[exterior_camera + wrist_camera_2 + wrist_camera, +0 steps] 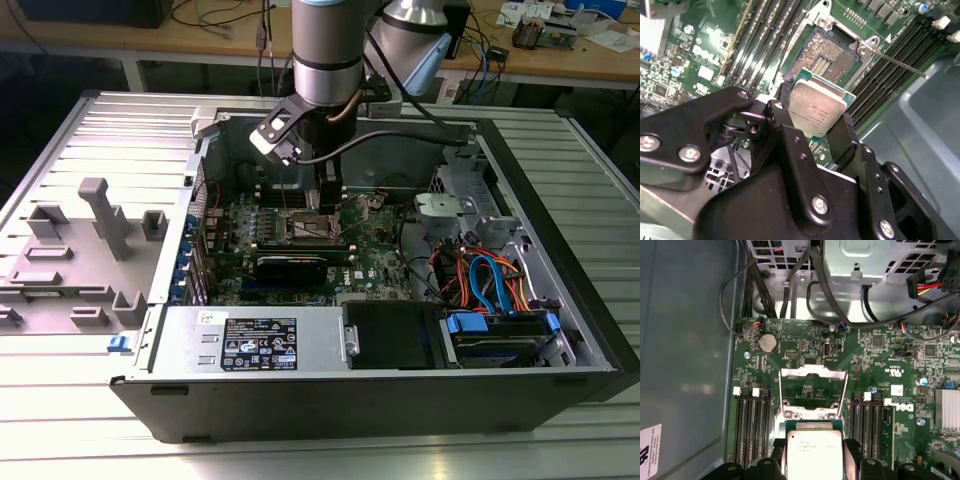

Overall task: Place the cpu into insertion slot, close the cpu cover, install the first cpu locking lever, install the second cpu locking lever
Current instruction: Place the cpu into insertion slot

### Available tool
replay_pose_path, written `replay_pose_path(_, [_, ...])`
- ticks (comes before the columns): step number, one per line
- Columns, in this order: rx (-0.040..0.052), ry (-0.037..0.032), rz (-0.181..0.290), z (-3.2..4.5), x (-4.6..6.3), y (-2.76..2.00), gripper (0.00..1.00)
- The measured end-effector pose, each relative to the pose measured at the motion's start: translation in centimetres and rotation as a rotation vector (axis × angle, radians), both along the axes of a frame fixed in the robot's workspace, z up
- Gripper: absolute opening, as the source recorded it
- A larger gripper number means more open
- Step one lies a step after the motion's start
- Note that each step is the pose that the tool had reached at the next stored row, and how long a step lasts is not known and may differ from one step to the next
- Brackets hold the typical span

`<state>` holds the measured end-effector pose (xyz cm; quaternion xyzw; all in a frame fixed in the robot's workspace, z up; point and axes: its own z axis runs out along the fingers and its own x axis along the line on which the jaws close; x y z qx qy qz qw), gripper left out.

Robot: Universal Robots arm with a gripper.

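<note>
Place: you're in an electronics lab.
Signs: opened computer case (pixel 350 410) on your slotted metal bench (pixel 120 120); cable-strewn wooden benches (pixel 540 60) behind.

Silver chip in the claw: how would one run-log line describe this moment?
gripper: shut on chip | chip: held close by socket, not seated | socket: empty | cover: open

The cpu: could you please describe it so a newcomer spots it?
Inside the open computer case, above the green board, the gripper holds the cpu near the insertion slot. It's a small solid silver square, green-edged, pinched between black fingers.
</note>
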<state>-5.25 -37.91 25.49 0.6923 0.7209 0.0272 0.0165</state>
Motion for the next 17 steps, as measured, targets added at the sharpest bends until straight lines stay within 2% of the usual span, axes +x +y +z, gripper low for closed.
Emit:
replay_pose_path(3, [-0.0002,-0.0001,-0.034,-0.74,-0.1,0.12,0.54])
replay_pose_path(7, [-0.0064,-0.0060,-0.034,-1.04,-0.4,0.99,0.54])
replay_pose_path(8, [-0.0075,-0.0101,-0.034,-1.15,-0.7,1.14,0.54])
replay_pose_path(9, [-0.0082,-0.0135,-0.034,-1.22,-0.8,1.18,0.54])
replay_pose_path(11, [-0.0091,-0.0269,-0.034,-1.39,-1.2,1.18,0.54])
replay_pose_path(12, [-0.0092,-0.0303,-0.034,-1.45,-1.3,1.18,0.54])
replay_pose_path(17, [-0.0093,-0.0313,-0.046,-1.79,-1.5,1.18,0.54])
